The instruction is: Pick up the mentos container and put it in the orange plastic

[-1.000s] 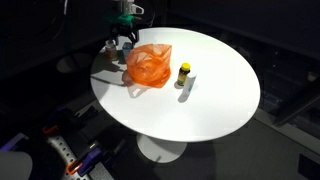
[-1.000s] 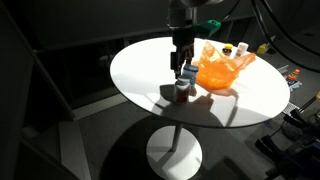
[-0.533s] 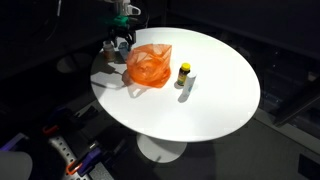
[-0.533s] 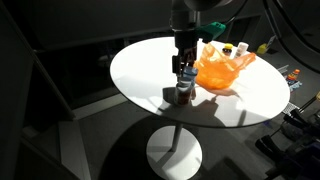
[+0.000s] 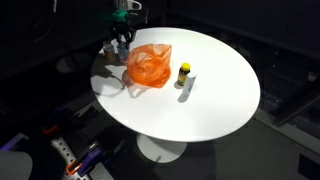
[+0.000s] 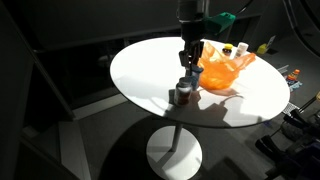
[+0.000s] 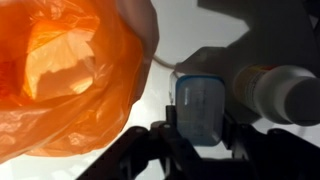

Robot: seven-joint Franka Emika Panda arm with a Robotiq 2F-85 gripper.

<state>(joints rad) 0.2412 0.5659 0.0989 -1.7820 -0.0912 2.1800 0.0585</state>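
Note:
In the wrist view the mentos container [image 7: 200, 105], a pale blue box with rounded corners, sits upright between my fingers [image 7: 232, 125]. My gripper [image 7: 201, 128] is shut on it, pressing on both of its sides. The orange plastic [image 7: 70, 70], a crumpled bag with its mouth open, lies just beside the container. In both exterior views the gripper [image 5: 120, 38] [image 6: 187, 64] hangs a little above the white round table [image 5: 210, 100], right next to the orange plastic [image 5: 150, 66] [image 6: 222, 70].
A small brown jar [image 6: 182, 95] stands on the table under the gripper and shows as a white cylinder [image 7: 278, 92] in the wrist view. A yellow-capped bottle [image 5: 183, 73] stands beyond the bag. The table edge [image 6: 130, 85] is near.
The jaws have closed on the mentos container. The gripper has stayed at about the same height and shifted slightly toward the orange bag.

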